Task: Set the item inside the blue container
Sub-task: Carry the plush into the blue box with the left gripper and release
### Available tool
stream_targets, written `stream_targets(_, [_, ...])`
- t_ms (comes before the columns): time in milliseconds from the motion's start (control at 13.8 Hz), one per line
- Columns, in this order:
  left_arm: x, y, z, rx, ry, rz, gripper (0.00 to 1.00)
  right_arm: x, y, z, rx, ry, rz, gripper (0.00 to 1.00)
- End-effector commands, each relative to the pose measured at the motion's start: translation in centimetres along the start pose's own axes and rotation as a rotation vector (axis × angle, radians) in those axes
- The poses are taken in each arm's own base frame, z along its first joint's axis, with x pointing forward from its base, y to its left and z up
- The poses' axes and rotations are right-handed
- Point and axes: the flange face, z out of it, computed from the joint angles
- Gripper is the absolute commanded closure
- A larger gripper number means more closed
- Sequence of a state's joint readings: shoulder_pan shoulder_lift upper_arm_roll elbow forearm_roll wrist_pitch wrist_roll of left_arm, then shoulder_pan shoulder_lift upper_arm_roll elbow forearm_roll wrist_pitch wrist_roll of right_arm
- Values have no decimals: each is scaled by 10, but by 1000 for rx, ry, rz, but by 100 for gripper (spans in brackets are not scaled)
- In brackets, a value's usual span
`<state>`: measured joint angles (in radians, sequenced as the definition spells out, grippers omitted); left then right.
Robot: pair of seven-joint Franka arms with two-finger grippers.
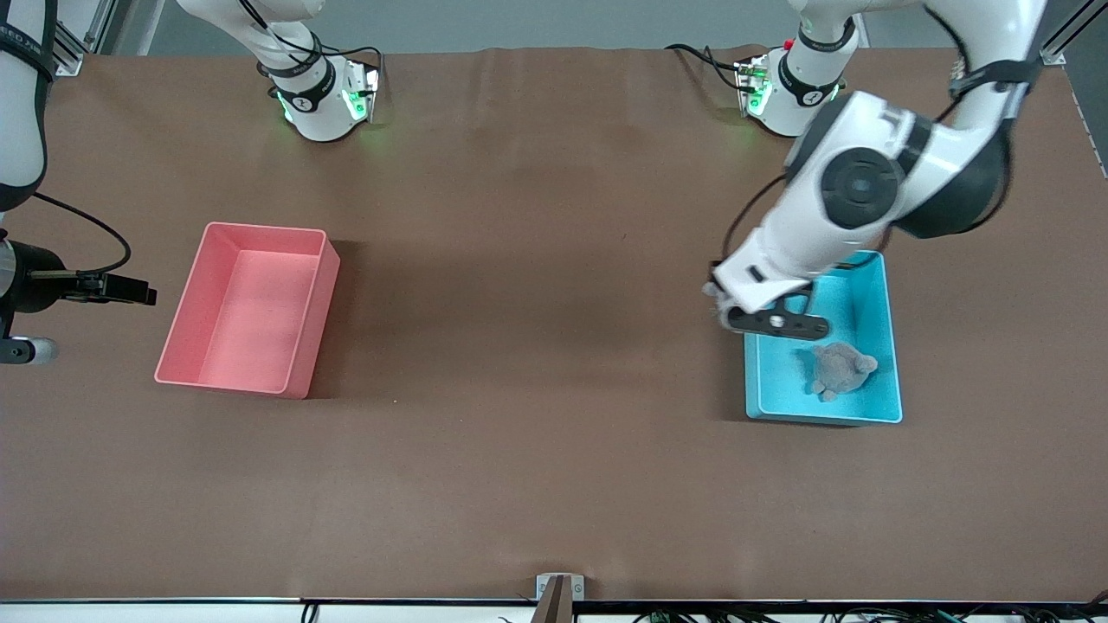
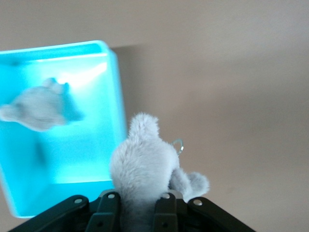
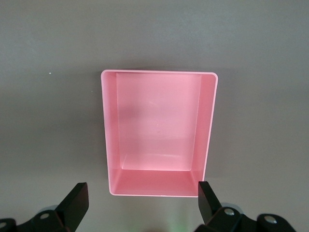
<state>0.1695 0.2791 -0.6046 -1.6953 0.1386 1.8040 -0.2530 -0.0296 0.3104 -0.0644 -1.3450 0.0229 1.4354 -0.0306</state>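
Blue container (image 1: 883,311): at the left arm's end of the table, one grey plush toy (image 1: 841,368) already inside.
Left gripper (image 2: 137,205): clamped on a second grey plush (image 2: 145,166), over the container's edge; best centred over the bin before release.
Right gripper (image 3: 140,200): jaws apart, waiting above the pink bin (image 3: 159,130).

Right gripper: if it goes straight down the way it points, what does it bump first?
The right gripper, open, points at the pink bin; it would probably meet its rim or floor first.

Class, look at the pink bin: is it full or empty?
Empty. The pink bin shows only its bare floor and walls in the right wrist view; the front view agrees.
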Motion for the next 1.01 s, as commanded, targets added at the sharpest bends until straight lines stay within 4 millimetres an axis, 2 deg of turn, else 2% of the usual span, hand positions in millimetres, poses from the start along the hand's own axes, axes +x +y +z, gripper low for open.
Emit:
stream_targets(0, [-13,-50,30,0,-23,48,81,-7,-1,-9,-1,6,6,0])
stream_targets(217, [-18,-107,72,-11,26,121,81,-10,0,-11,5,1,8,0])
stream_targets(433, [-19,-135,106,-13,51,178,81,-23,2,-26,17,20,11,0])
stream_targets(722, [-9,-145,148,-9,36,212,81,-55,4,-49,25,44,14,0])
stream_targets(939, [2,-145,186,-18,40,238,81,-61,1,-58,9,50,6,0])
